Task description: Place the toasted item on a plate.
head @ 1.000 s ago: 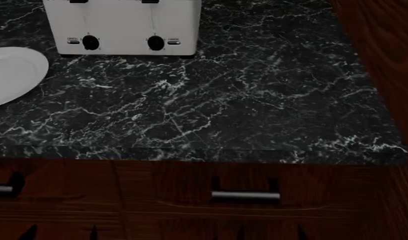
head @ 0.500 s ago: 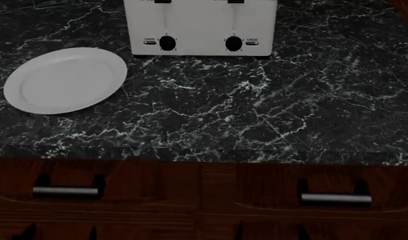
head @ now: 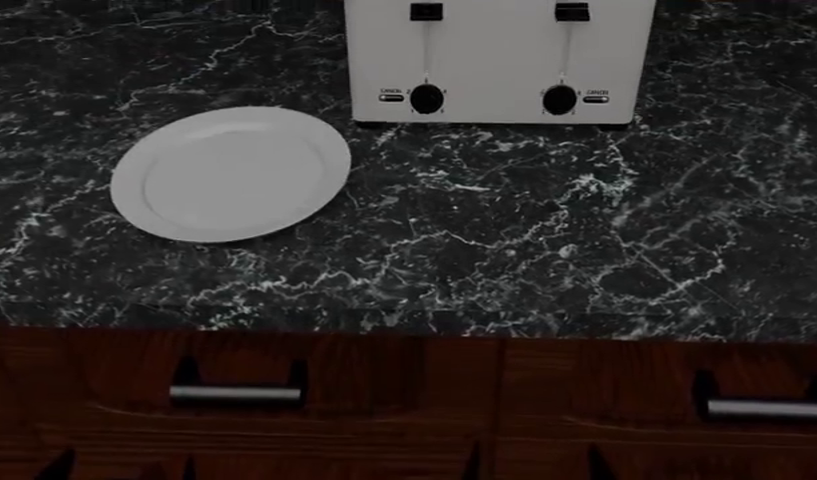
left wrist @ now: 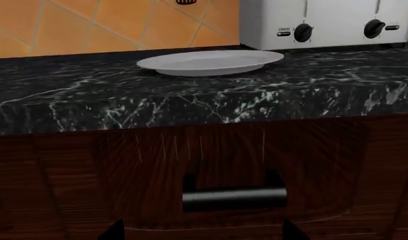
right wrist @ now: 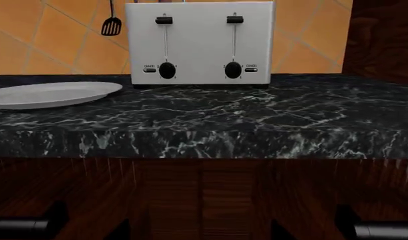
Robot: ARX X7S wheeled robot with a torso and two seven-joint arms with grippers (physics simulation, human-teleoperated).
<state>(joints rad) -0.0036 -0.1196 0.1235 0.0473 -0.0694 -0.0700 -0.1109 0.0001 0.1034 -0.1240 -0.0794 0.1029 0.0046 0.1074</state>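
Note:
The white plate lies flat on the black marble counter, left of the white toaster. The plate also shows in the left wrist view, and again as the plate in the right wrist view. The toasted item is out of view. Both grippers hang low in front of the drawer fronts, below the counter edge. My left gripper is open with nothing between its tips, and so is my right gripper. In the head view the left gripper and right gripper show only as dark tips.
The toaster has two levers and two knobs on its front. Wooden drawers with metal handles sit under the counter. An orange tiled wall stands behind, with a spatula hanging on it. A wooden panel closes the right end.
The head view has shifted left along the counter. The plate and toaster now sit further right in the picture, and the whole plate shows. The right-hand wooden side panel has left the view.

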